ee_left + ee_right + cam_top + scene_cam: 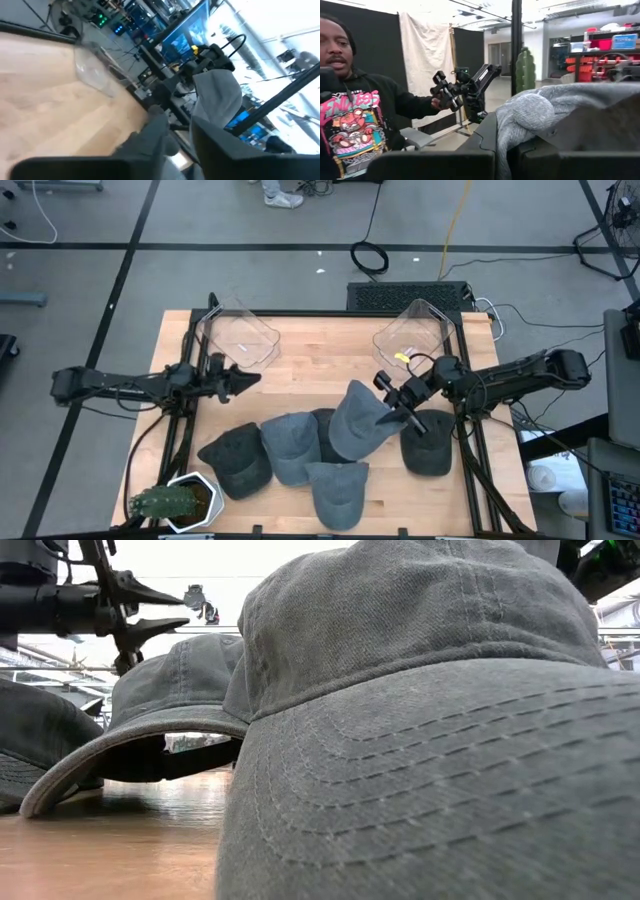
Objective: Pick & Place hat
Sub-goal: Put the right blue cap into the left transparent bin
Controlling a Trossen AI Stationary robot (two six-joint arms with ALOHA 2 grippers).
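Several grey hats lie in a cluster at the table's near middle, among them one [237,460] at the left and one [338,490] nearest the front edge. My right gripper [397,406] is shut on another grey hat [355,420], raised above the cluster; that hat [220,95] also shows across the table in the left wrist view. My left gripper [250,378] hovers over the table's left half, level, pointing at the right arm. Its fingers stand apart [186,608] with nothing between them. My right gripper pinches a bunched fold of the hat's cloth [530,115] between its two fingers, at the hat's right side. The fingers come nearly level from the table's right. The hat hangs to the left of and below the gripper; whether its lower edge touches the hats beneath, I cannot tell.
Two clear plastic bins stand at the far side, one left [237,337] and one right [415,335]. A cactus in a white pot [175,502] stands at the near left corner. A person [350,100] is beyond the table's near edge. Bare wood lies between the bins.
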